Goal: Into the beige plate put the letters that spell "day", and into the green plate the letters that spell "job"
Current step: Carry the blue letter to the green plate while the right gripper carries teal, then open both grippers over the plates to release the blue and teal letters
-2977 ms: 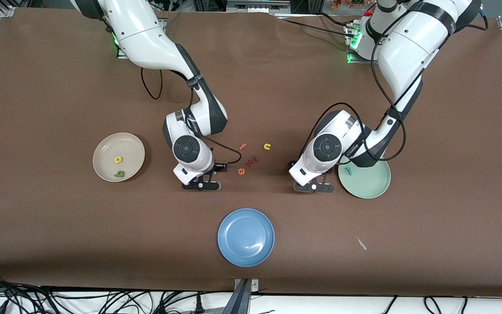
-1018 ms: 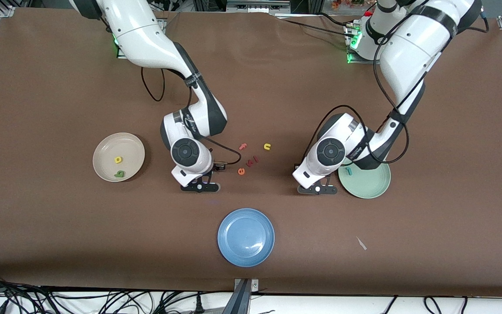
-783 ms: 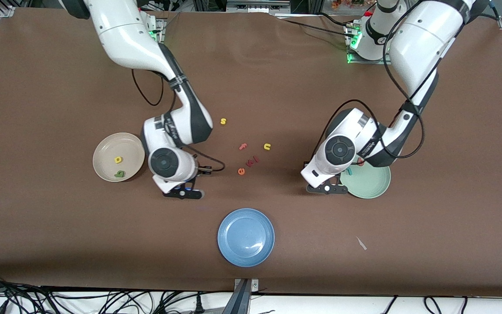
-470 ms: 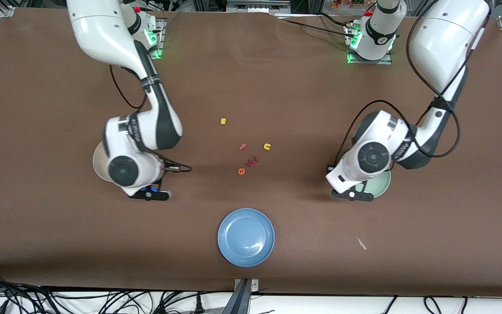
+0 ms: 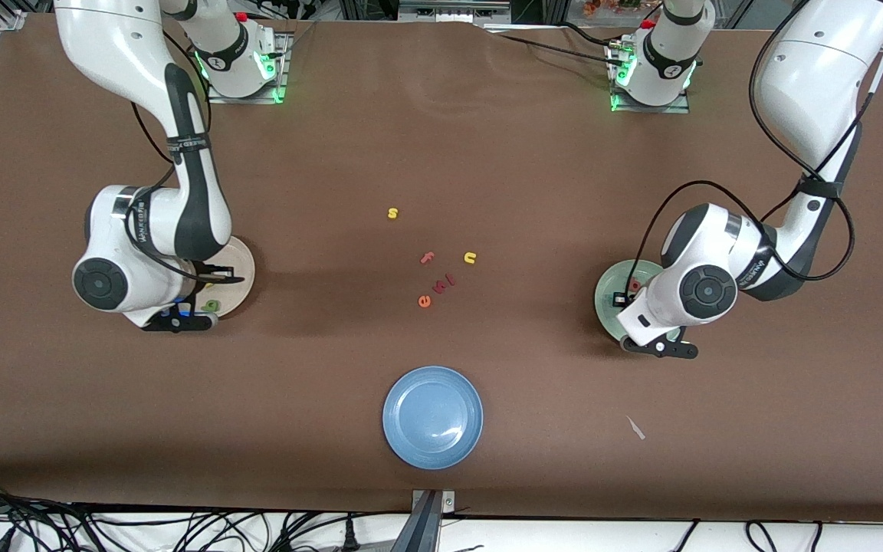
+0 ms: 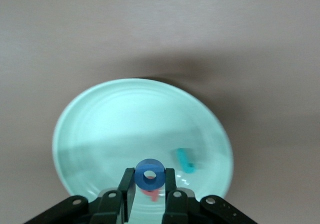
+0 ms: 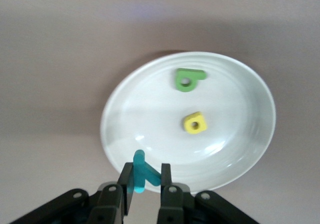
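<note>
While both arms hang over their plates, I can read each grip clearly from the wrist cameras. My left pincer [image 6: 150,190] is clamped on the blue ring "o" [image 6: 150,174], holding it in the air over the green plate [image 6: 100,129], which sits toward the left arm's end of the surface [image 5: 487,153]. Already in that plate lie the teal "j" [image 6: 185,160] and a red-pink letter [image 6: 154,194], the latter mostly hidden under the held ring, so I cannot read its shape.

My right pincer [image 7: 142,184] is closed on the teal "y" [image 7: 143,177], which is tilted between the fingers, over the rim of the beige plate [image 7: 240,134] toward the right arm's end of the surface. Inside that plate rest the dark green stemmed letter [image 7: 188,78] and the yellow rounded letter [image 7: 194,123], apart from each other.

In the front view, the leftover letters lie in the middle of the surface: a yellow "s" [image 5: 392,213] farthest from the camera, then a pink "f" [image 5: 427,257] and a yellow "n" [image 5: 470,257], then two small red pieces [image 5: 445,284] beside an orange "e" [image 5: 425,301]. The blue plate [image 5: 432,416] sits nearest the camera, well apart from the others. A small pale scrap [image 5: 635,427] lies on the surface toward the left arm's end.
</note>
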Motion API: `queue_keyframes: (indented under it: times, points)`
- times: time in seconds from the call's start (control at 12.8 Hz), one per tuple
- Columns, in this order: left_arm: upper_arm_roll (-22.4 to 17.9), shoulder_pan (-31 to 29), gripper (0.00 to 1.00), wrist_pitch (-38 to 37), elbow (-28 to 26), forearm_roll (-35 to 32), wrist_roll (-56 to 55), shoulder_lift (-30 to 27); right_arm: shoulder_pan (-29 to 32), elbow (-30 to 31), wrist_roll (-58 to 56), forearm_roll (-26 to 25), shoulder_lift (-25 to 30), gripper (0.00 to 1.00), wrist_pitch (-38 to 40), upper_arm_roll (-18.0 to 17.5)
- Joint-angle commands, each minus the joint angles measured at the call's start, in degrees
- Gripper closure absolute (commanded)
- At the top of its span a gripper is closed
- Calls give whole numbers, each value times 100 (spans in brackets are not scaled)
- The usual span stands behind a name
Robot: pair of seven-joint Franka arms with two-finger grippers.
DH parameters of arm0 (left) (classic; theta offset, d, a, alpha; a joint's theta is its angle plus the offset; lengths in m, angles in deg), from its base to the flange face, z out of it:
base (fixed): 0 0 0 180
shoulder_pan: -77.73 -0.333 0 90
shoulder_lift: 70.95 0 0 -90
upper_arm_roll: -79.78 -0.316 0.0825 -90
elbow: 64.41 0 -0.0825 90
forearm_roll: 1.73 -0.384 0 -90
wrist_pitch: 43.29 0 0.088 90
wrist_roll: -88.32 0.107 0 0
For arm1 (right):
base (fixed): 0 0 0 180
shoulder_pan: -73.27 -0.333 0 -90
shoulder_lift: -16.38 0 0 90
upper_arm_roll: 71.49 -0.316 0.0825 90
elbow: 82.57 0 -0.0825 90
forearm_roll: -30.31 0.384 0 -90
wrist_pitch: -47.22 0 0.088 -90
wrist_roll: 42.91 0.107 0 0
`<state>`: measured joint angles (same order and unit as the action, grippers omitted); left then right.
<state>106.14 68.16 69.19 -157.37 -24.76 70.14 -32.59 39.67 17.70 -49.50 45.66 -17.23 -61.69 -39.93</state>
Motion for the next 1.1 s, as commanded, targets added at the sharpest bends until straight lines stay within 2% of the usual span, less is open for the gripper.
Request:
queue_keyframes:
  times: [0.0, 0.08, 0.16, 0.23, 0.47, 0.63, 0.7, 0.78, 0.86, 1.02]
  points:
    - [18, -132, 97, 63, -161, -500, 113, 14, -94, 1071, -440, -42, 337, 79, -1101, 25]
    - [18, -133, 97, 63, -178, -570, 113, 66, -94, 1274, -458, -7, 407, 39, -1358, 25]
    - [10, -168, 97, 72, -170, -579, 122, 171, -94, 1224, -336, 37, 425, 0, -1300, 17]
    - [10, -238, 97, 150, -178, -588, 122, 277, -94, 1084, -265, 29, 495, 0, -1116, 17]
    - [18, -344, 96, 318, -187, -580, 122, 383, -138, 41, 130, 20, 487, 0, 331, 8]
    - [18, -335, 88, 362, -179, -562, 122, 427, -147, -584, 227, 11, 461, 0, 1158, -10]
    - [18, -335, 67, 362, -170, -562, 122, 427, -147, -787, 210, 3, 460, 0, 1440, -1]
    - [18, -326, 18, 353, -161, -553, 113, 427, -155, -1007, 167, -50, 469, 0, 1661, -10]
    - [36, -326, 0, 327, -126, -492, 104, 410, -155, -1183, 175, -50, 469, 0, 1863, -10]
    - [45, -317, 0, 283, -82, -465, 87, 348, -155, -1465, 149, -50, 478, 0, 2241, -1]
